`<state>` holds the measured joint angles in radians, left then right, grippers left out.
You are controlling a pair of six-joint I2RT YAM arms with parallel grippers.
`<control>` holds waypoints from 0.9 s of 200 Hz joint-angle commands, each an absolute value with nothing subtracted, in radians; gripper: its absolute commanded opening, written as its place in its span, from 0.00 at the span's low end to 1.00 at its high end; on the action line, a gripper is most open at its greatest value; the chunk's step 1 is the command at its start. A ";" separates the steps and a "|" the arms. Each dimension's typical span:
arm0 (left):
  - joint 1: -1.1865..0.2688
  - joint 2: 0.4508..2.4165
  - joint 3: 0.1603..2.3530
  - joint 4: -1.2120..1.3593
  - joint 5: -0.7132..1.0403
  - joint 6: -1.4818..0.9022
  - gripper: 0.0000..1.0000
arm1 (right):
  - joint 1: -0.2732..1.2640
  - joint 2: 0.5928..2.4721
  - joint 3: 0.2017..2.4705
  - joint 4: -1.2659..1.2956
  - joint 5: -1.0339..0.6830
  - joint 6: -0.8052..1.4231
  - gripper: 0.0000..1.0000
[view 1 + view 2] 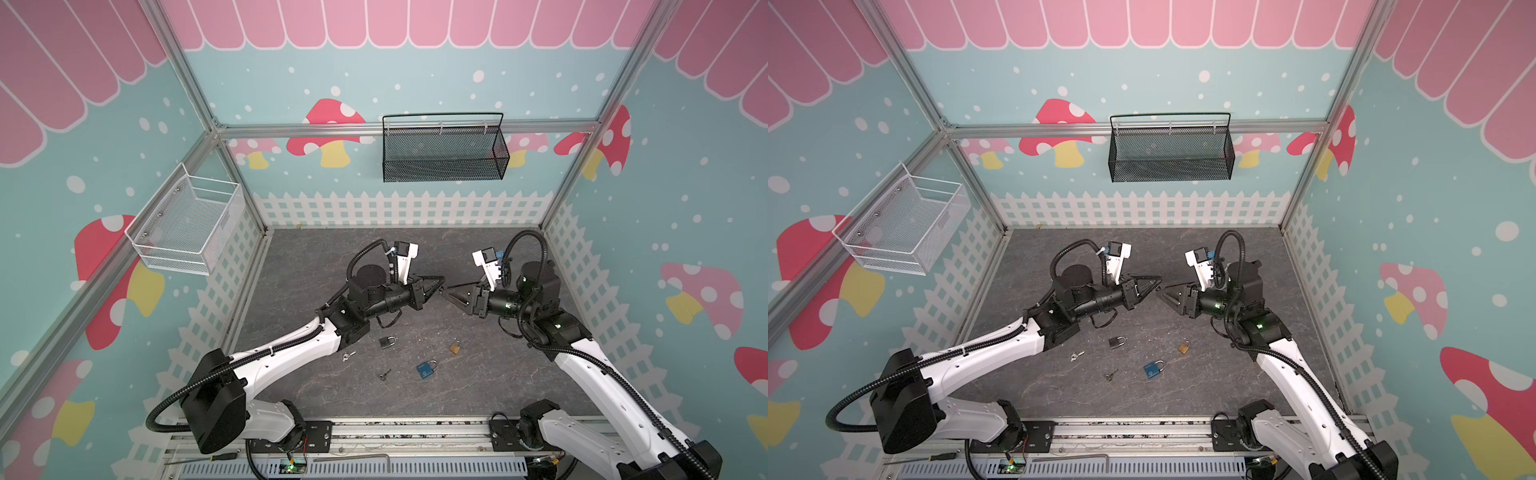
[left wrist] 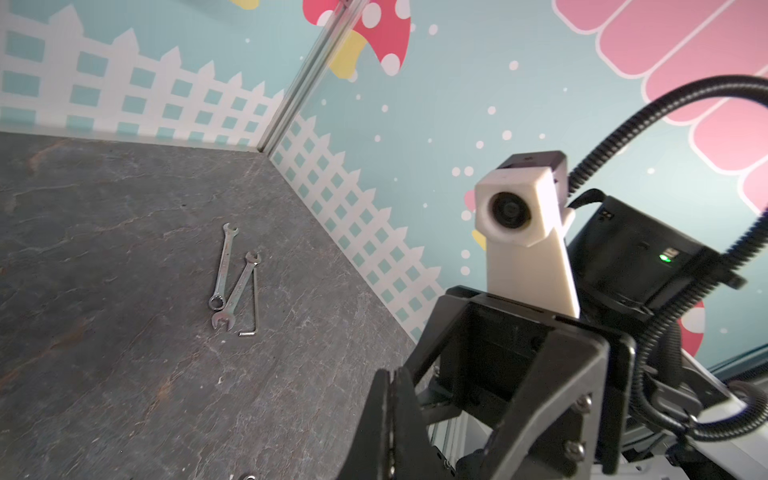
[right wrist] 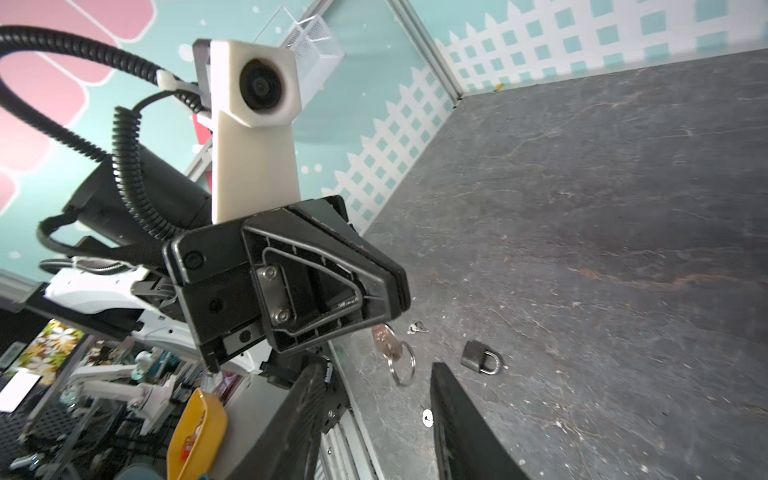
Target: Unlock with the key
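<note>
The left hand (image 3: 397,301) is clamped on a copper-coloured key with a split ring (image 3: 384,337), held above the grey stone-look desk (image 1: 478,374) almost tip to tip with the right hand (image 1: 448,291). The right hand's fingers (image 3: 457,415) stand parted around nothing. At 6 o'clock from the hands lie a dark grey padlock (image 1: 387,342), a brass padlock (image 1: 455,347) and a blue padlock (image 1: 427,368). A small loose silver key (image 1: 348,355) lies at 7 o'clock. The left forearm (image 1: 291,353) crosses the desk beside it.
</note>
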<state>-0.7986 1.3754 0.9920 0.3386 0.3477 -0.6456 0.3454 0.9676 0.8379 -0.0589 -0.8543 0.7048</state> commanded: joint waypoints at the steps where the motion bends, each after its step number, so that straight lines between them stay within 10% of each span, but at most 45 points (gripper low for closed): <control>1: -0.793 1.355 1.012 0.353 0.398 -0.605 0.00 | 0.335 0.977 0.794 0.073 -0.958 0.768 0.43; 180: -0.804 1.373 1.033 0.454 0.479 -0.649 0.00 | 0.302 0.972 0.736 0.276 -1.011 0.861 0.28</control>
<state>-0.7990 1.3632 1.0000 0.4088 0.4534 -0.6430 0.3069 0.9802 0.7464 0.2230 -0.9882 0.8410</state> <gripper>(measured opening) 0.047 0.280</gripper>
